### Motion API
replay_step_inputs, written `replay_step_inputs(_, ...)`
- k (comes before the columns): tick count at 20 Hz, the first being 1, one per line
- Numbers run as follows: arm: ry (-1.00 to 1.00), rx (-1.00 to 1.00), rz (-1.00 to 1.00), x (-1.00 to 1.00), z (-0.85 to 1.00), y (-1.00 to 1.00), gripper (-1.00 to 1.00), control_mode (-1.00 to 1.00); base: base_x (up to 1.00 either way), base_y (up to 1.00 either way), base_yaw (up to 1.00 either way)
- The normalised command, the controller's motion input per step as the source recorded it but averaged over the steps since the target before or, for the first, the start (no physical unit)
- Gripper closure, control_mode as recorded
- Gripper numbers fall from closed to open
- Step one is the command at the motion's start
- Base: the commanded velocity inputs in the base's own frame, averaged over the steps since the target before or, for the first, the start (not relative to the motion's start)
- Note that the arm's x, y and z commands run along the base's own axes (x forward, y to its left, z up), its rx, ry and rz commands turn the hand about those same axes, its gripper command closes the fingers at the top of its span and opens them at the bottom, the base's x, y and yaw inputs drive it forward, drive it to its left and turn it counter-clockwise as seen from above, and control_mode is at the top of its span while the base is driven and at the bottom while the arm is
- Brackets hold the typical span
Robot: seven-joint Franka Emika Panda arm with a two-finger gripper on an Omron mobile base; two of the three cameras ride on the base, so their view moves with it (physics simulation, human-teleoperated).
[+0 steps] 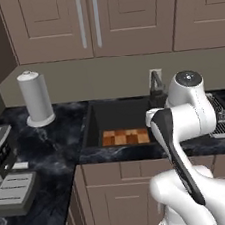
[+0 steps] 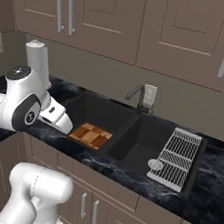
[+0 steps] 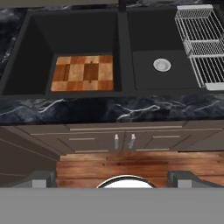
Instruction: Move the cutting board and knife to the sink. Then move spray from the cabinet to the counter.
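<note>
The checkered wooden cutting board (image 3: 82, 72) lies flat on the floor of the sink's left basin (image 3: 37, 52); it is also seen from the base as the cutting board (image 1: 125, 136) and the cutting board (image 2: 91, 134). My gripper (image 3: 114, 178) hangs in front of the counter (image 3: 109, 109), back from the sink, looking down at it. It is open, its fingertips (image 3: 41, 178) wide apart with nothing between them. The knife and the spray are out of view. The brown wall cabinet (image 1: 88, 22) above the sink has its doors closed.
A white paper-towel roll (image 1: 35, 96) stands on the counter left of the sink. A wire dish rack (image 2: 176, 156) sits over the right basin, beside the drain (image 3: 162, 64). The faucet (image 2: 136, 95) rises behind the divider. A grey appliance (image 1: 11, 189) sits at the near left.
</note>
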Motion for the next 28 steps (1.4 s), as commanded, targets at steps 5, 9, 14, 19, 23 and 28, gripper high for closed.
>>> replay_step_inputs(5,0.0,0.0,0.0,0.0,0.0,0.0,-1.0,1.0,-0.53,0.02,-0.03)
replay_step_inputs(9,0.0,0.0,0.0,0.0,0.0,0.0,-1.0,1.0,-0.65,-0.03,0.0)
replay_step_inputs(14,0.0,0.0,0.0,0.0,0.0,0.0,-1.0,1.0,-0.59,-0.11,0.13)
replay_step_inputs(19,0.0,0.0,0.0,0.0,0.0,0.0,-1.0,1.0,-0.28,-0.16,0.52)
replay_step_inputs(23,0.0,0.0,0.0,0.0,0.0,0.0,-1.0,1.0,-0.21,-0.18,0.69)
replay_step_inputs(28,0.0,0.0,0.0,0.0,0.0,0.0,-1.0,1.0,-0.18,-0.13,0.79)
